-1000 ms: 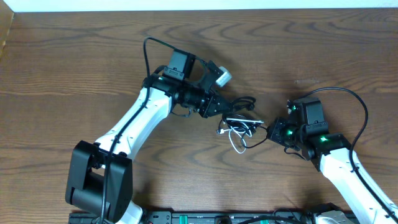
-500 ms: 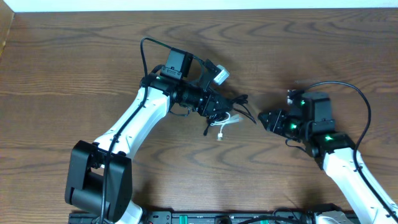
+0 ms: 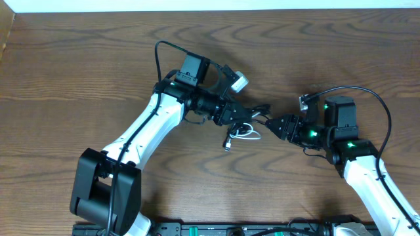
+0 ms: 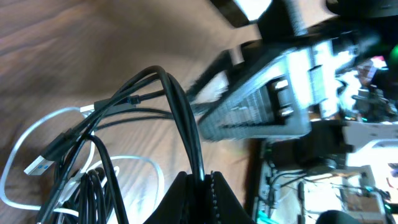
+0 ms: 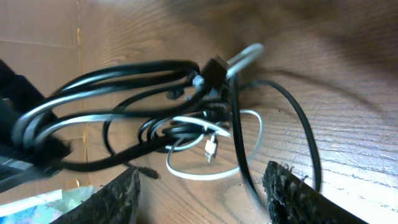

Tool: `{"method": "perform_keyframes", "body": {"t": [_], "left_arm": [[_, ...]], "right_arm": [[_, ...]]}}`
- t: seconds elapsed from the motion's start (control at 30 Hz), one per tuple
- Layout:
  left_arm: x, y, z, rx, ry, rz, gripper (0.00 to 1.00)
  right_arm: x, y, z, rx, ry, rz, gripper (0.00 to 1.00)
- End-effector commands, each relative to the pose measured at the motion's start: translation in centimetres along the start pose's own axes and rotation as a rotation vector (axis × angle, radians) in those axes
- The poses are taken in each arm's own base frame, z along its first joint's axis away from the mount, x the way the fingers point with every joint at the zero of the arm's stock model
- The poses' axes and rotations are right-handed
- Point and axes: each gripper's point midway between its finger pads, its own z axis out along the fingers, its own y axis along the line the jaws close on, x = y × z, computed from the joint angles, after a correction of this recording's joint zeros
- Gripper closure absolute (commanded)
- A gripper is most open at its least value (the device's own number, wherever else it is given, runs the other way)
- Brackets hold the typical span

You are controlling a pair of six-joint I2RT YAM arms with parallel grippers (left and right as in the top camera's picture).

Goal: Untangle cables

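Observation:
The cables form one tangle [image 3: 248,124] between my two grippers at the table's middle. My left gripper [image 3: 237,114] is shut on strands of the black cable [image 4: 177,112], which run up out of its jaws and loop leftward. The white cable [image 4: 22,146] curls through the black loops with a plug end [image 4: 38,165] showing. My right gripper [image 3: 278,125] stands open just right of the tangle. In the right wrist view, the black cable [image 5: 124,78] and white cable [image 5: 245,140] lie ahead of the spread fingers [image 5: 118,199], and one black strand [image 5: 244,168] runs down between them.
The wooden table [image 3: 79,72] spreads all around. A pale wall edge [image 3: 197,5] runs along the back. Each arm carries its own thick black cord [image 3: 374,105].
My right gripper has opened and moved up and left toward the tangle. My left gripper stays shut and has drawn the tangle together, shifting slightly.

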Motion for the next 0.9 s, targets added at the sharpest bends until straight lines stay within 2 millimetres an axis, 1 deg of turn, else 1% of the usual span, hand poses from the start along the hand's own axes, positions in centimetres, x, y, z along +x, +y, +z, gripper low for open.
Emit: {"method": "perform_keyframes", "body": {"t": [0.0, 0.03, 0.1, 0.17, 0.23, 0.3, 0.33, 0.4, 0.47, 0.57, 0.67, 0.73, 0.87], "left_arm": [[-1.7, -3.8, -0.9, 0.167, -0.055, 0.074, 0.93], [-1.9, -4.7, -1.1, 0.217, -0.067, 0.086, 0.93], [-2.0, -5.3, -1.2, 0.258, -0.074, 0.094, 0.92], [-2.0, -5.3, -1.2, 0.258, -0.074, 0.094, 0.93], [-2.0, -5.3, -1.2, 0.257, -0.075, 0.104, 0.93], [-2.0, -5.3, -1.2, 0.256, -0.078, 0.129, 0.92], [-2.0, -5.3, -1.2, 0.256, -0.08, 0.146, 0.93], [-2.0, -5.4, -1.2, 0.255, -0.082, 0.162, 0.93], [-2.0, -5.4, -1.2, 0.256, -0.082, 0.166, 0.93], [-1.9, -5.5, -1.1, 0.259, -0.079, 0.17, 0.93], [-1.8, -5.9, -0.7, 0.267, -0.071, 0.184, 0.93], [-1.6, -6.3, -0.3, 0.277, -0.064, 0.205, 0.93], [-1.4, -6.9, 0.3, 0.291, -0.051, 0.225, 0.92]], "right_arm": [[-0.2, -1.0, 0.2, 0.053, -0.018, -0.007, 0.39], [-0.2, -1.0, 0.2, 0.054, -0.02, -0.008, 0.4], [-0.2, -1.0, 0.2, 0.051, -0.018, -0.004, 0.41], [-0.1, -0.9, 0.2, 0.047, -0.017, 0.052, 0.41], [0.0, -0.4, 0.2, 0.019, -0.007, 0.123, 0.43], [0.0, 1.1, 0.2, -0.058, 0.017, 0.186, 0.44], [0.0, 2.3, 0.1, -0.117, 0.034, 0.204, 0.44], [-0.2, 3.7, -0.1, -0.181, 0.05, 0.214, 0.43], [-0.4, 4.4, -0.2, -0.214, 0.054, 0.239, 0.43], [-0.7, 4.7, -0.3, -0.227, 0.056, 0.306, 0.5], [-0.9, 4.6, -0.3, -0.217, 0.051, 0.37, 0.59], [-0.9, 4.5, -0.3, -0.214, 0.053, 0.419, 0.62], [-1.0, 4.4, -0.2, -0.209, 0.052, 0.472, 0.64]]}}
